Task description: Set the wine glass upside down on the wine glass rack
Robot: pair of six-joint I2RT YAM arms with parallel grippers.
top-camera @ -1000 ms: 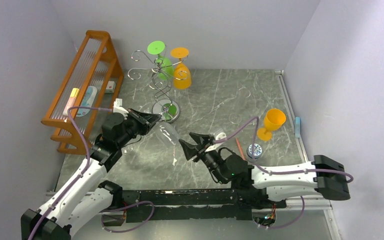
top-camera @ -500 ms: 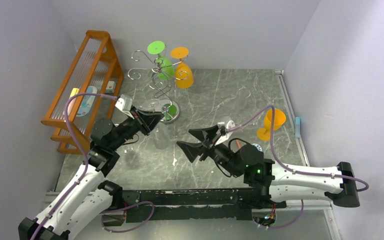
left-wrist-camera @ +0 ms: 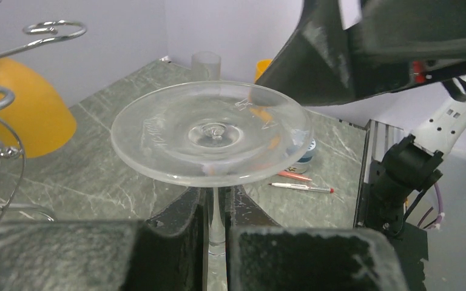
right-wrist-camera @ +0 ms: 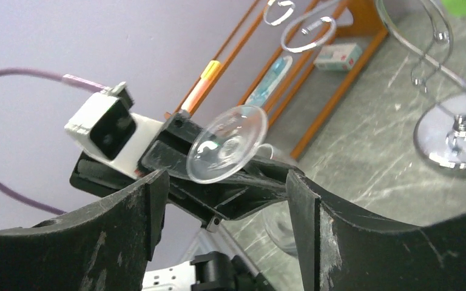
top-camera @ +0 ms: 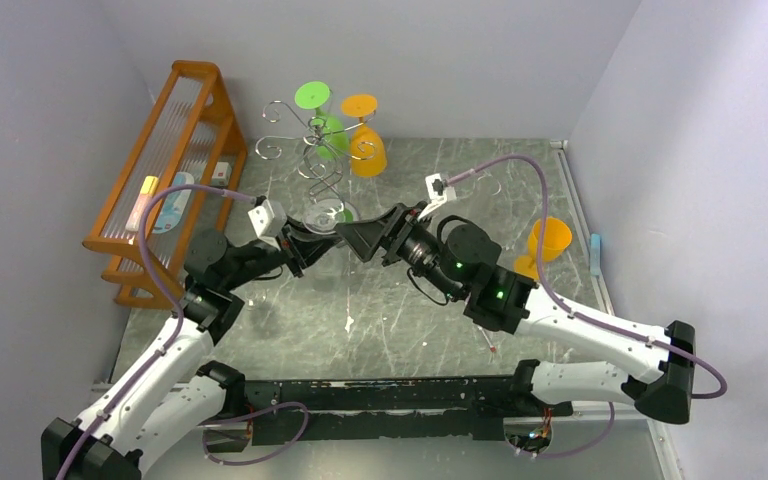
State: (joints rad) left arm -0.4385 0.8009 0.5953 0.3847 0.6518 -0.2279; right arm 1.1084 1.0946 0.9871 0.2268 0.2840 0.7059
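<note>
Clear and see-through, the wine glass (left-wrist-camera: 211, 132) is up in the air above the grey stone-look table (top-camera: 440, 180). Its round foot is on top and its bowl hangs down. The left gripper (left-wrist-camera: 216, 209) is pinching the thin stem just under the foot. The glass is just in front of the tall silver wire rack with curly hooks (top-camera: 322, 150), and lower than the hooks. An orange glass (top-camera: 364, 150) and a green glass (top-camera: 325, 130) hang on the far side of the rack.

The right gripper (right-wrist-camera: 224, 176) has its two black fingers spread wide. From its own camera, one finger shows on each side of the foot, close to it, and I see no touch.

I think the glass is at the carrying step. It is turned over but not on the rack yet. Next, I guess the foot must go up to a free hook on the near side, and the stem must slide into the curl. That calls for a slow move, so the glass does not bump the wires or the other glasses.
</note>
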